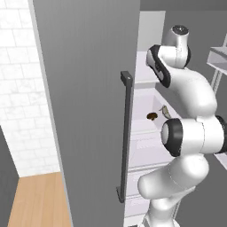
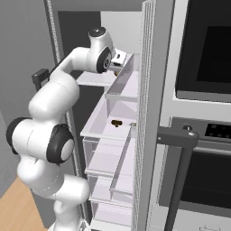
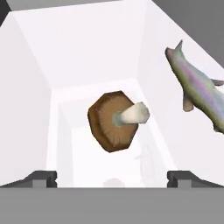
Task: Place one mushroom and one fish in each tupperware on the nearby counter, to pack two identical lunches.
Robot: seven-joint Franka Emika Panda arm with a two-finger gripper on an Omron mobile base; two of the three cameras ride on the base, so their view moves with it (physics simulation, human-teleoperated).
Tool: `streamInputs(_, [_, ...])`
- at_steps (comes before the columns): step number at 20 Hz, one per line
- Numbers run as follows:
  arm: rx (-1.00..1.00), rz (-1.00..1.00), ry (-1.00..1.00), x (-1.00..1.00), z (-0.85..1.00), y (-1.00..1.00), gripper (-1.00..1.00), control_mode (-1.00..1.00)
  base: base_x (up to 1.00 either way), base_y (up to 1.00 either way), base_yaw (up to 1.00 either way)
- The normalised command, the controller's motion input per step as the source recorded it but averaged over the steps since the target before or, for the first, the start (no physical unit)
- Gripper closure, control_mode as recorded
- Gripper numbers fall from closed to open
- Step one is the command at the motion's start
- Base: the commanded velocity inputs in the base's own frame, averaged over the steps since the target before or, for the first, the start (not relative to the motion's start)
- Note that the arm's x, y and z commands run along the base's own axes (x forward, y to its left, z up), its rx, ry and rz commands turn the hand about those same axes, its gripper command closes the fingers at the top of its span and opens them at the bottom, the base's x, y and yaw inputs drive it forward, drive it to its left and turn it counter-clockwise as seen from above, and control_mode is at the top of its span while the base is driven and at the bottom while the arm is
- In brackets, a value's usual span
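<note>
In the hand view a brown mushroom (image 3: 114, 120) with a pale stem lies on its side on the white fridge shelf (image 3: 87, 57), straight ahead of my gripper (image 3: 112, 177). The gripper is open, its two dark tips wide apart and nothing between them. A silvery fish (image 3: 197, 87) lies to the right of the mushroom, near the shelf's wall. From the base, a mushroom (image 1: 152, 116) and a fish (image 1: 165, 111) sit side by side on a shelf inside the open fridge; the mushroom (image 2: 116, 122) also appears from the right. The tupperwares and the counter are out of view.
The grey fridge door (image 1: 84, 111) with its dark handle (image 1: 126, 133) stands open on the left. The other door's clear bins (image 2: 124, 88) flank the shelves on the right. Drawers (image 2: 106, 158) lie below. A wall oven (image 2: 203, 49) stands to the right.
</note>
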Motion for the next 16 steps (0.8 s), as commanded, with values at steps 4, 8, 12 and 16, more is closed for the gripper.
streamInputs(4, [0.0,0.01,0.0,0.42,-0.26,-0.01,-1.0,-1.0,0.0,0.0,0.0])
streamInputs(8, [0.0,0.01,0.0,0.31,-0.17,-0.05,-1.0,-1.0,0.0,0.0,0.0])
streamInputs(12, [0.02,0.01,0.01,0.39,-0.15,-0.15,-1.0,-1.0,0.0,0.0,0.0])
streamInputs(16, [0.02,0.01,0.01,0.44,-0.14,-0.1,-1.0,-1.0,0.0,0.0,0.0])
